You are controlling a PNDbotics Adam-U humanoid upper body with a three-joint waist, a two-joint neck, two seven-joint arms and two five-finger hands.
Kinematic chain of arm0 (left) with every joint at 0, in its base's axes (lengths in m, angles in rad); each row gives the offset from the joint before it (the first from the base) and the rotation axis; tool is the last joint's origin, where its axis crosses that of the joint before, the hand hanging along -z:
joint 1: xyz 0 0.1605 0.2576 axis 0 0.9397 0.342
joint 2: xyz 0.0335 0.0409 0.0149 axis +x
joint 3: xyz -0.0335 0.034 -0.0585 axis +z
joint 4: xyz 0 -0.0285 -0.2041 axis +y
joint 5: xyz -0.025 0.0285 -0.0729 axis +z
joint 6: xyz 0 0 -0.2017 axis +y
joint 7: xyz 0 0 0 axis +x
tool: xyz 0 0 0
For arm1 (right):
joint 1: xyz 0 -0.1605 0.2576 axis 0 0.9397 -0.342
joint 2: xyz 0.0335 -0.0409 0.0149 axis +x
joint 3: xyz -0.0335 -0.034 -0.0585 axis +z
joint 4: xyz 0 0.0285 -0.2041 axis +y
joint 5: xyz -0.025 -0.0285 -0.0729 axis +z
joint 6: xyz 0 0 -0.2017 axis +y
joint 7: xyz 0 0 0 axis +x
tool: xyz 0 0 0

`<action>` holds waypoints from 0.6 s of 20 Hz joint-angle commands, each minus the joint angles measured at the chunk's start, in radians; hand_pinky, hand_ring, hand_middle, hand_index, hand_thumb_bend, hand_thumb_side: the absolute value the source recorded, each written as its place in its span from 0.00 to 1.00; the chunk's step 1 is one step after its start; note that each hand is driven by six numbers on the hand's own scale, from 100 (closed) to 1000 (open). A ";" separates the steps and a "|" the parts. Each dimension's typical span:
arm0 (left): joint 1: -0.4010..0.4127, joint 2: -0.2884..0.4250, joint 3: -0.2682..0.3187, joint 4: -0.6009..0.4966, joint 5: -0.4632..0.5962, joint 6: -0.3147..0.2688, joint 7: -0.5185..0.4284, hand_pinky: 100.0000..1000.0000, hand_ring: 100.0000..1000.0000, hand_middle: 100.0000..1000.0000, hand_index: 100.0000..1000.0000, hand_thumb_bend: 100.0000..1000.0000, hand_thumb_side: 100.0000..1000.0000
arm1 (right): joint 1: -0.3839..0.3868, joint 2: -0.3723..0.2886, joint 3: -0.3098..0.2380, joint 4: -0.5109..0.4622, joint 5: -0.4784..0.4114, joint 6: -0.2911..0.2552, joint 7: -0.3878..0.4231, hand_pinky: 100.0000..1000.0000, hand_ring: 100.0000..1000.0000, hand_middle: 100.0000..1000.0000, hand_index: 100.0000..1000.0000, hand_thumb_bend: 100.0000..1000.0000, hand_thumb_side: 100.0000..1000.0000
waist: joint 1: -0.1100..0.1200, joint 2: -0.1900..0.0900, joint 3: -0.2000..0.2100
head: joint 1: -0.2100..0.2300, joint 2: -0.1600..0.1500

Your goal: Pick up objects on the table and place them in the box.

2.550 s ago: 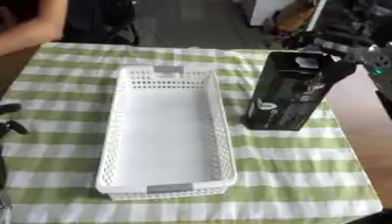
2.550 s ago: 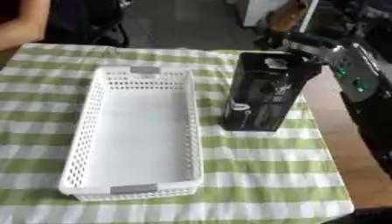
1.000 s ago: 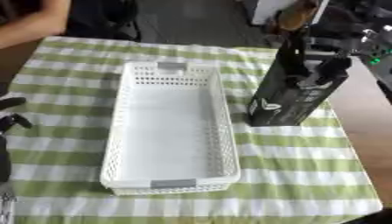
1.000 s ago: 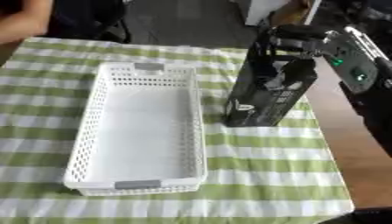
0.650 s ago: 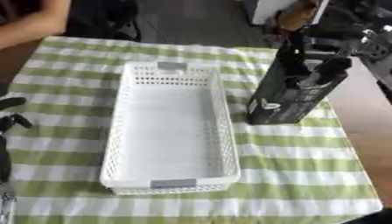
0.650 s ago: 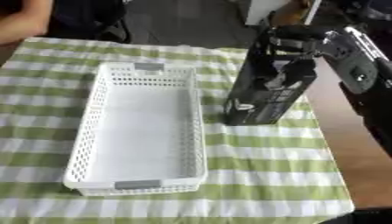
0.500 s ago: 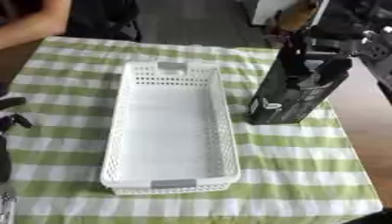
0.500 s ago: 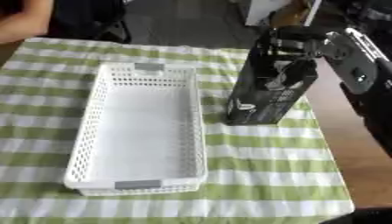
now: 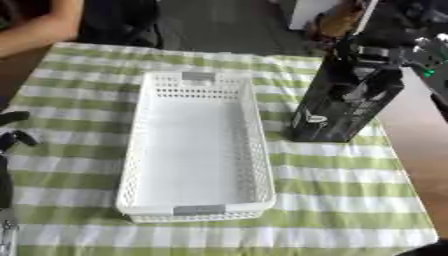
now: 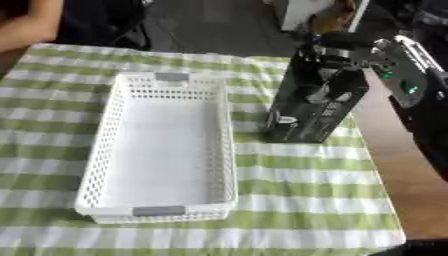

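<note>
Black carton [image 9: 343,103] stands upright on the striped cloth [image 9: 350,200] just right of the empty white basket [image 9: 197,150], the right hand [image 10: 337,75] curled round its top — grasping step, so next comes lifting it left over the basket — while the left hand [image 9: 13,131] idles at the left edge, fingers unclear.

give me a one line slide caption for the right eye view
Right hand grips the top of a tall black box standing on the striped cloth beside an empty white basket.
</note>
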 commanded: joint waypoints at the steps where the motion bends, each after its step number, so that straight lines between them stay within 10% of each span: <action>1: -0.005 0.018 -0.001 -0.012 -0.003 0.000 -0.002 0.24 0.53 0.68 0.60 0.00 1.00 | 0.000 -0.018 -0.005 0.006 0.023 -0.184 0.163 0.26 0.42 0.40 0.55 0.03 0.32 | 0.006 -0.009 -0.001 | 0.006 -0.004; 12: -0.005 0.017 -0.001 -0.010 -0.003 0.001 -0.003 0.24 0.53 0.68 0.60 0.00 1.00 | -0.003 -0.035 -0.041 -0.094 0.017 -0.142 0.078 0.18 0.36 0.33 0.48 0.00 0.36 | 0.006 -0.012 0.000 | 0.007 -0.008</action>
